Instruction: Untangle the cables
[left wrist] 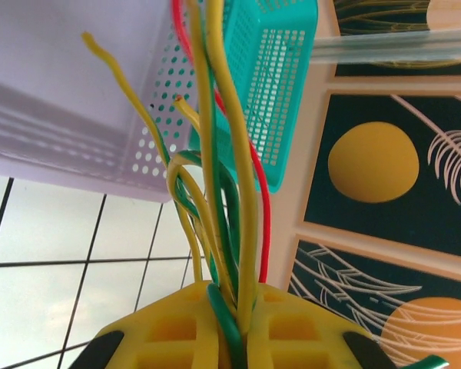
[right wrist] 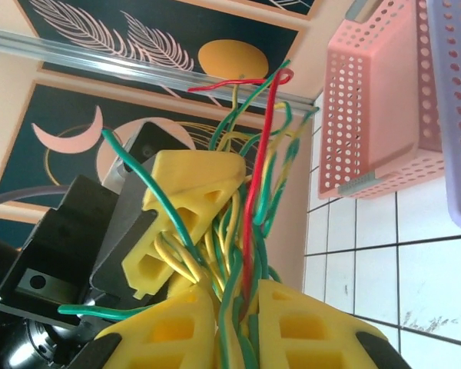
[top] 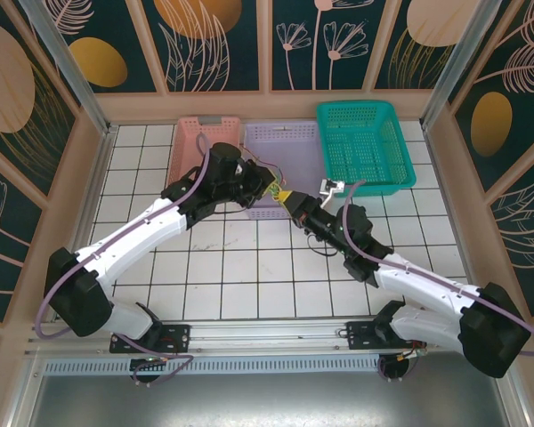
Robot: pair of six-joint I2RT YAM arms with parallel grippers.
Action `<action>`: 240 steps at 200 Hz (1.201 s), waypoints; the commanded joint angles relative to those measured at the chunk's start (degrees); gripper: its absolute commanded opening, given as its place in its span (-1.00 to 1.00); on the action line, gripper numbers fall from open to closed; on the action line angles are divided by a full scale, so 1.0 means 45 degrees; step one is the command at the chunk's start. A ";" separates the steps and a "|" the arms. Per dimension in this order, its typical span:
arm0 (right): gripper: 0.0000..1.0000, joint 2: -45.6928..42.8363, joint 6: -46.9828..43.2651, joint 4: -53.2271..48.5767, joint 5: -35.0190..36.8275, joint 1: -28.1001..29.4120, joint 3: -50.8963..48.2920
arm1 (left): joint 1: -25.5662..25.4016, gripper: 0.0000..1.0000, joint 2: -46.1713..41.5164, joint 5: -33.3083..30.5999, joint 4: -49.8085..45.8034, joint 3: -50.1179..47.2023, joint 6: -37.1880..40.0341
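White tiled worktop (top: 240, 267). Near far edge, before lilac basket (top: 289, 133), left tool (left wrist: 232, 311) squeezed tight on cables (left wrist: 244, 192): yellow, green, red bunch. Right tool (right wrist: 234, 307) squeezed tight on same bunch, close beside. Two holds probably so strands can pull apart.

We see a white tiled floor (top: 249, 276) ringed by dark teal wall panels (top: 215, 49) painted with gold discs and pale leaves, framed in light wood.
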 commanded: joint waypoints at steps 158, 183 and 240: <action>-0.55 0.8809 -0.5984 -0.9734 0.1742 -0.1607 0.6790 | 0.0650 -1.00 -0.3919 -0.5512 -0.5540 -0.1757 0.3242; -0.48 1.0599 -0.6742 -0.9486 0.1054 -0.2380 0.8940 | 0.0648 -1.00 -0.3991 -0.4844 -0.4515 -0.2277 0.3969; -0.12 0.8805 -0.7629 -1.0119 -0.0160 -0.1622 0.8834 | 0.0654 -1.00 -0.4401 -0.3387 -0.1919 -0.3895 0.4864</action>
